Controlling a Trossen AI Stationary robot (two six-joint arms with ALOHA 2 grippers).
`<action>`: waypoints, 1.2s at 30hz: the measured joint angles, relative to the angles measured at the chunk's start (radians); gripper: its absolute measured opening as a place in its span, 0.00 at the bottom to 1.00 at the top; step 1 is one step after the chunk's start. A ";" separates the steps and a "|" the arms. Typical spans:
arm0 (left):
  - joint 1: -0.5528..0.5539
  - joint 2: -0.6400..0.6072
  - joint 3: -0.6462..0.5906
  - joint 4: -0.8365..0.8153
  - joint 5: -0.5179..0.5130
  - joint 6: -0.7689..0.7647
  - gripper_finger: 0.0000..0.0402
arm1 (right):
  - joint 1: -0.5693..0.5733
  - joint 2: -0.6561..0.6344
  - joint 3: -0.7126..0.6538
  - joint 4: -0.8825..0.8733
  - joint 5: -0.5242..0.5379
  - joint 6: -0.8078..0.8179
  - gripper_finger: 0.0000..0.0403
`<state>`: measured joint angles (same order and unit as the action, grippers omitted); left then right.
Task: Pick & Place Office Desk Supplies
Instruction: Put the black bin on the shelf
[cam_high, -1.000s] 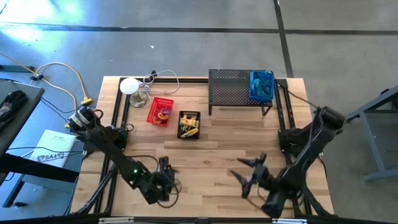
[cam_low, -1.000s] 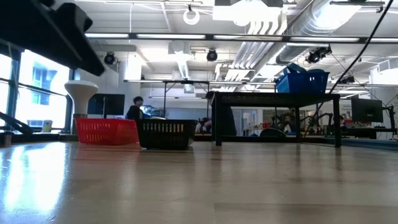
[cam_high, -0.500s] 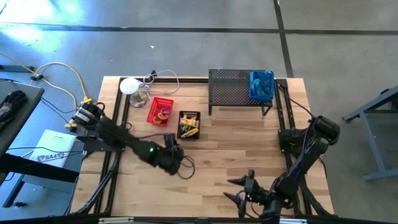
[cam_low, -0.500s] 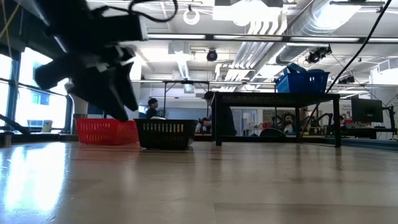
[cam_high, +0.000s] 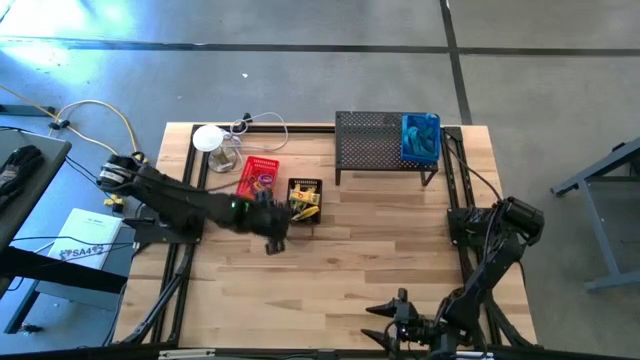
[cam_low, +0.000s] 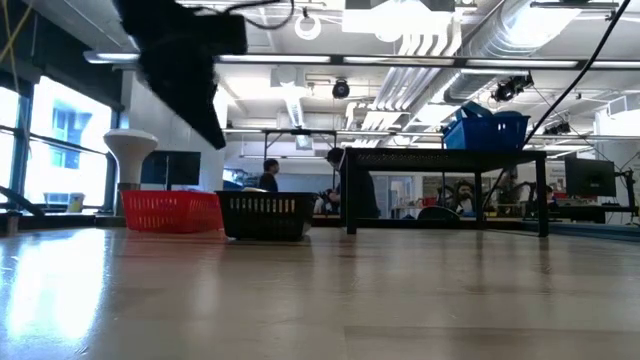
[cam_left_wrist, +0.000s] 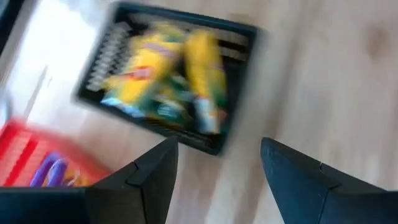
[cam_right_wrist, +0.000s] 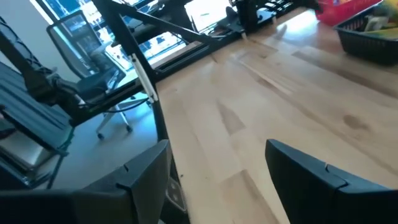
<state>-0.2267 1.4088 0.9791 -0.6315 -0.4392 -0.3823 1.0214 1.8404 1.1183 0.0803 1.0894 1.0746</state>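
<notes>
My left fingers (cam_left_wrist: 214, 171) hang spread and empty just short of the black bin (cam_high: 305, 201) of yellow packets (cam_left_wrist: 163, 68). Beside it, the red bin (cam_high: 258, 179) holds purple and orange rings, blurred. My right fingers (cam_high: 392, 322), spread and empty, wait at the counter's (cam_high: 370, 250) near edge.

The left wrist view is smeared: the black basket (cam_left_wrist: 168, 87) holds yellow shapes too blurred to name, and the red basket (cam_left_wrist: 43, 163) is cut off by the edge. From above, the left arm covers part of the red basket, and the contents of both baskets can still be seen. The low view crops the left arm (cam_low: 185, 60) at the top.
</notes>
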 joint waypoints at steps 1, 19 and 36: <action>0.030 -0.004 0.000 0.000 0.000 -0.058 0.55 | 0.000 0.000 0.000 0.008 -0.009 0.000 0.62; 0.290 0.087 0.000 -0.006 0.233 -0.544 0.55 | 0.000 0.000 0.000 0.112 -0.021 -0.085 0.62; 0.343 0.159 -0.001 0.037 0.303 -0.621 0.48 | -0.010 0.000 0.000 0.119 -0.050 -0.160 0.62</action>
<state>0.1162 1.5681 0.9783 -0.5943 -0.1364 -1.0029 1.0119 1.8400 1.1183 0.1993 1.0394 0.9143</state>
